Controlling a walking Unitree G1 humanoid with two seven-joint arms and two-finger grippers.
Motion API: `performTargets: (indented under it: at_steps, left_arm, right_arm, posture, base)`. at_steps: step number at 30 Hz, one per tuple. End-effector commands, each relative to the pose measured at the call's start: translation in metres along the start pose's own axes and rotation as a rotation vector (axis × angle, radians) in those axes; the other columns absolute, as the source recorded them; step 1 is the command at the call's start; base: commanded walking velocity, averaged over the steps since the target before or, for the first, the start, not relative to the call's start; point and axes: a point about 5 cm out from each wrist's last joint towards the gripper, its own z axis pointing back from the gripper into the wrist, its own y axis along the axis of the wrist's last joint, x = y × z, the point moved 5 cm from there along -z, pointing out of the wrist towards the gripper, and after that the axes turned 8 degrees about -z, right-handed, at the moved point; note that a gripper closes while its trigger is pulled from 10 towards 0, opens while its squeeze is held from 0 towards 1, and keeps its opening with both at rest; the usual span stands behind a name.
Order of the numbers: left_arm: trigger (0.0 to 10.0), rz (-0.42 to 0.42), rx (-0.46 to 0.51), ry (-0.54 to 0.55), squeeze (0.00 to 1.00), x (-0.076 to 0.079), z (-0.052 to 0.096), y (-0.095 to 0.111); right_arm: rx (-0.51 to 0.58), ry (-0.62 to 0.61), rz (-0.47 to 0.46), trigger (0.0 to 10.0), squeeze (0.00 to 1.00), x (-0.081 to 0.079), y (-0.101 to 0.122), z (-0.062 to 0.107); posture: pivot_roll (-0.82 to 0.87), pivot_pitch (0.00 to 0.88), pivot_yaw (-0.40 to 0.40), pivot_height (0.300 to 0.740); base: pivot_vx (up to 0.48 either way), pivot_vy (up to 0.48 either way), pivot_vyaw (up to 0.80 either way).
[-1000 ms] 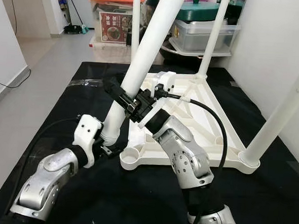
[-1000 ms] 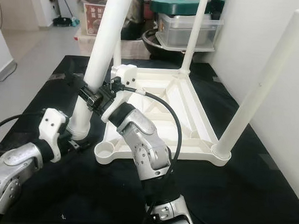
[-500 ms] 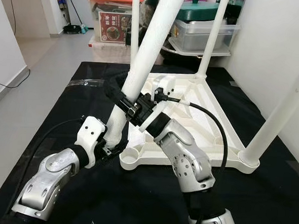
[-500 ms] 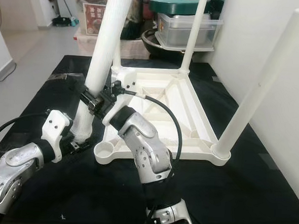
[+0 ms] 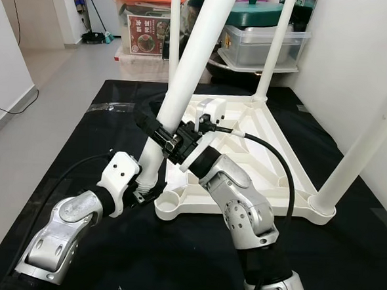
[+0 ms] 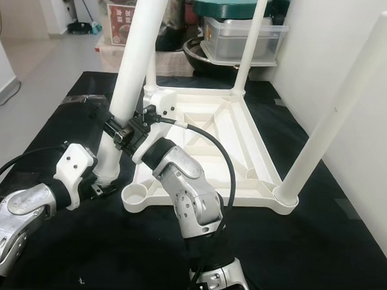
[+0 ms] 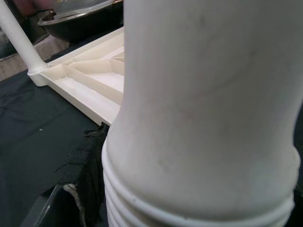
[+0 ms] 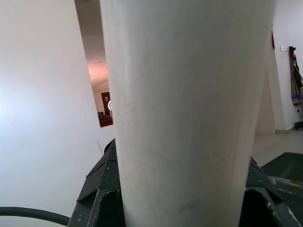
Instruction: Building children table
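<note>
Two grippers are on the same loose white table leg (image 5: 184,85), and I see it leaning up and toward me. Low down, my left gripper (image 5: 141,191) is at the leg's ribbed, threaded foot, which hangs just off the black mat (image 5: 82,131); my left wrist camera shows that ridged end (image 7: 199,203) close up, but I cannot tell whether those fingers are closed on it or merely beside it. Just to the right of that gripper sits the empty round socket (image 5: 168,200) at the near corner of the upturned white tabletop (image 5: 258,155) — the foot is beside the socket, not in it. Higher up the leg, my right gripper (image 5: 163,131) is clamped around the shaft, black fingers wrapped on both sides, as my right wrist camera confirms with the white tube (image 8: 189,113) between dark pads. Beyond that gripper the tabletop lies ribbed side up on the mat, with three fitted legs standing — one at the right near corner (image 5: 368,139), two at the far corners (image 5: 276,48). Farther back are plastic storage boxes (image 5: 148,27) and a green-lidded pot (image 5: 261,11).
</note>
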Motion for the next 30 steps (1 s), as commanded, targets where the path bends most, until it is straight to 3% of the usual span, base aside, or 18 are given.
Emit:
performTargets:
  at_steps: [1,3,4,5,6,8,9,17,18,19,30]
  left_arm:
    - [10.0,-0.017,0.010,0.001,0.00,0.001,-0.007,0.004]
    - [10.0,-0.018,0.013,0.012,0.00,0.000,-0.008,0.005]
    - [10.0,-0.022,0.031,0.004,0.14,0.001,-0.009,0.008]
    - [10.0,-0.022,0.031,0.004,0.14,0.001,-0.009,0.008]
    - [10.0,-0.029,0.048,-0.003,0.58,0.002,-0.009,0.011]
    - [10.0,-0.029,0.048,-0.003,0.58,0.002,-0.009,0.011]
    - [10.0,-0.015,0.063,-0.017,1.00,0.005,-0.008,0.013]
    - [10.0,-0.013,0.061,-0.013,1.00,0.003,-0.008,0.013]
    - [10.0,-0.015,0.055,-0.029,0.76,0.007,-0.008,0.012]
    - [10.0,-0.022,0.055,-0.044,0.00,0.010,-0.007,0.012]
    - [10.0,-0.035,0.050,-0.028,0.00,0.006,-0.003,0.008]
  right_arm:
    - [-0.031,0.111,-0.037,0.0,0.00,-0.025,-0.010,-0.008]
    - [-0.031,0.111,-0.037,0.0,0.00,-0.025,-0.010,-0.008]
    - [-0.032,0.111,-0.037,0.0,0.00,-0.025,-0.010,-0.008]
    - [-0.032,0.111,-0.037,0.0,0.00,-0.025,-0.010,-0.008]
    - [-0.032,0.111,-0.036,0.0,0.00,-0.025,-0.010,-0.008]
    - [-0.032,0.111,-0.036,0.0,0.00,-0.025,-0.010,-0.008]
    - [-0.033,0.109,-0.036,0.0,0.00,-0.025,-0.010,-0.008]
    - [-0.034,0.103,-0.033,0.0,0.00,-0.024,-0.011,-0.007]
    - [-0.033,0.102,-0.032,0.0,0.00,-0.023,-0.011,-0.007]
    - [-0.033,0.101,-0.031,0.0,0.00,-0.023,-0.011,-0.007]
    - [-0.033,0.095,-0.024,0.0,0.00,-0.020,-0.011,-0.006]
  posture:
    - [0.09,0.000,-0.008,0.740]
    - [0.09,0.000,-0.006,0.740]
    - [0.09,0.000,-0.005,0.740]
    - [0.09,0.000,-0.005,0.740]
    - [0.09,0.000,-0.004,0.740]
    - [0.09,0.000,-0.004,0.740]
    - [0.09,0.000,-0.003,0.740]
    - [0.09,0.000,-0.003,0.740]
    - [0.09,0.000,-0.003,0.740]
    - [0.09,0.000,-0.004,0.740]
    - [0.10,0.000,-0.009,0.740]
  base:
    - [0.000,0.000,0.00]
    - [0.000,0.000,0.00]
    - [0.000,0.000,0.00]
    - [0.000,0.000,0.00]
    - [0.000,0.000,0.00]
    - [0.000,0.000,0.00]
    - [0.000,0.000,0.00]
    - [0.000,0.000,0.00]
    - [0.000,0.000,0.00]
    - [0.000,0.000,0.00]
    - [0.000,0.000,0.00]
